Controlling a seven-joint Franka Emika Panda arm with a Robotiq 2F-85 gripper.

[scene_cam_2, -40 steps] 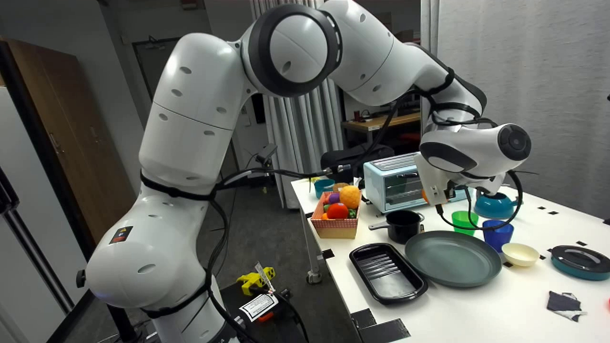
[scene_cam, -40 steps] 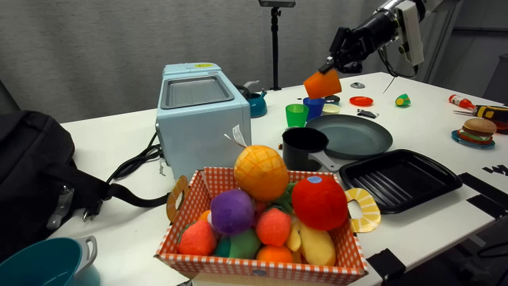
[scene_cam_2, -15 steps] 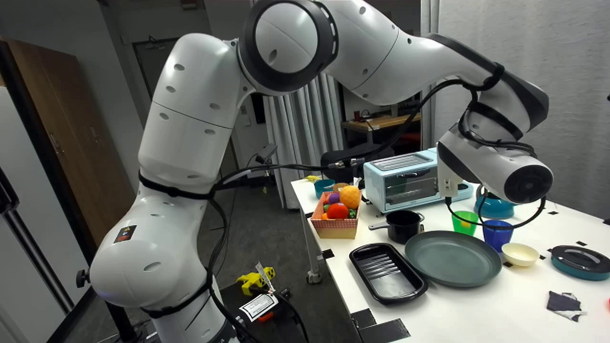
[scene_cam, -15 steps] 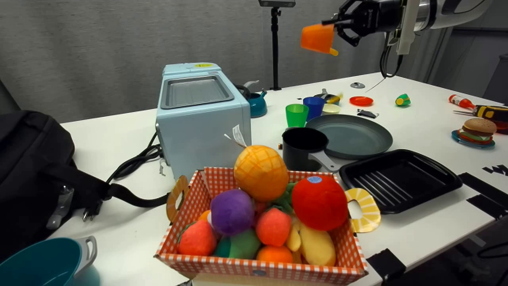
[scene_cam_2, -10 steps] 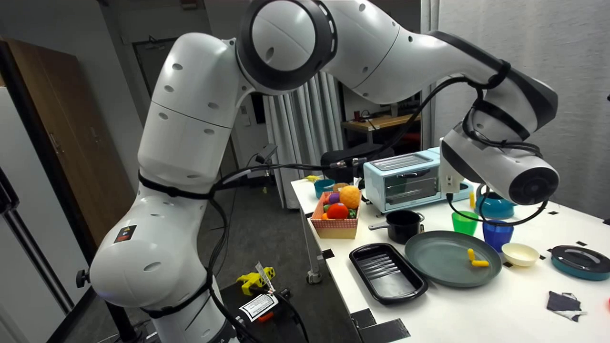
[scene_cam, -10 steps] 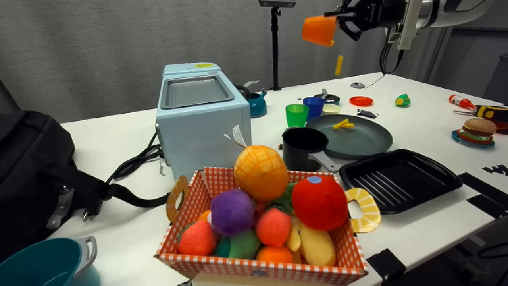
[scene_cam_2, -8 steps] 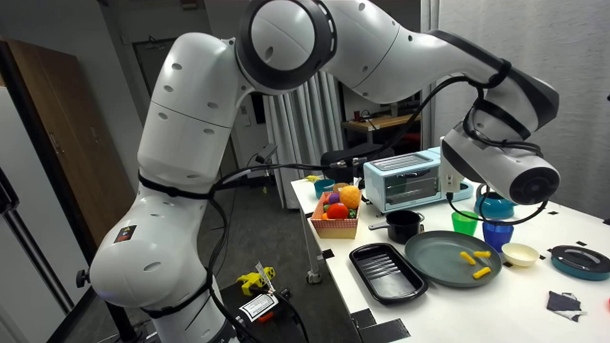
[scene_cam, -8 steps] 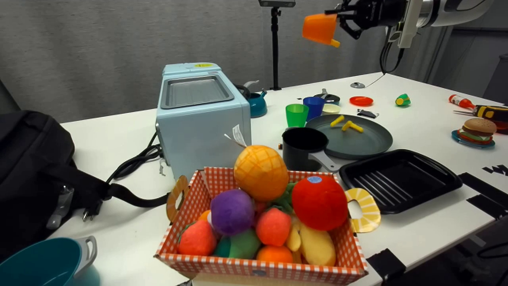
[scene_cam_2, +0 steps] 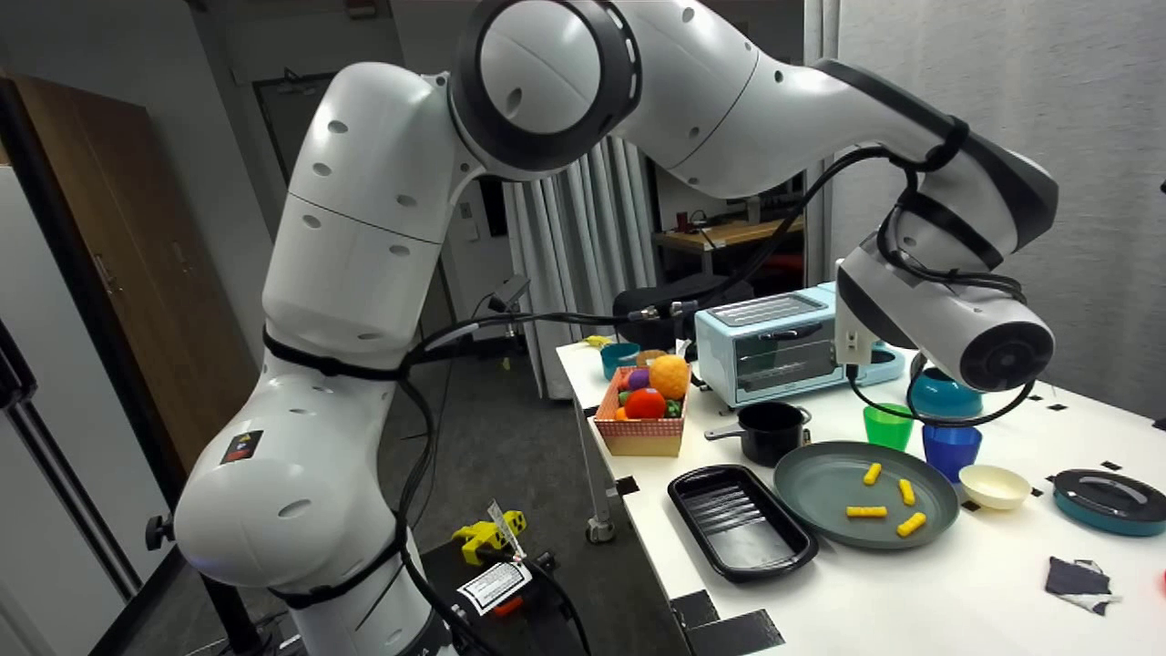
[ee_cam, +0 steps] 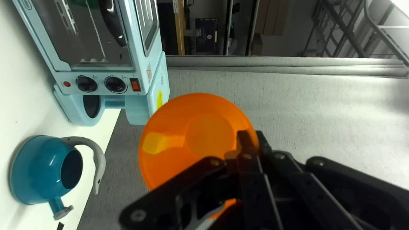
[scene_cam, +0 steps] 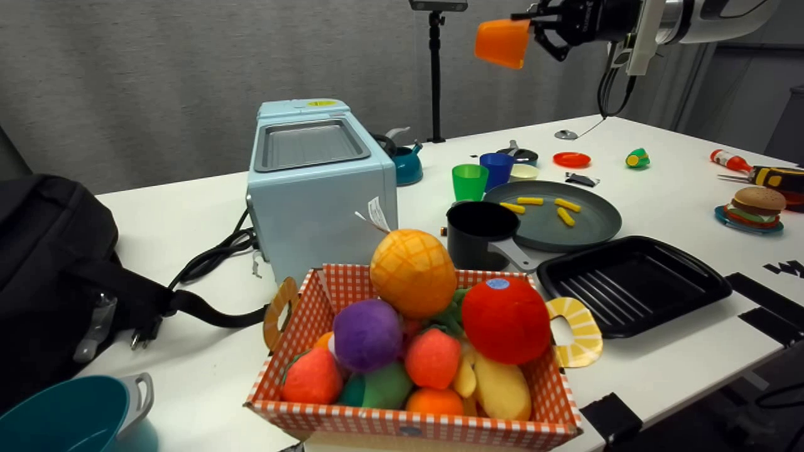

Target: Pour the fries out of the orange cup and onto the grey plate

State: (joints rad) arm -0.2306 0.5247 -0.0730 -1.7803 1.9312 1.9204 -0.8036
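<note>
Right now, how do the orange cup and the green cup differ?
The pincer holds the orange cup tilted in the air; the green cup stands upright on the table. The orange cup has what looks like a fry inside; none shows in the green cup. Both flare toward the mouth.

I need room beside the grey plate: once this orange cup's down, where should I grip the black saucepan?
Probably its grey handle, from above: it sticks out slim enough to straddle, while the checkered basket and black ridged tray may crowd sideways approaches.
</note>
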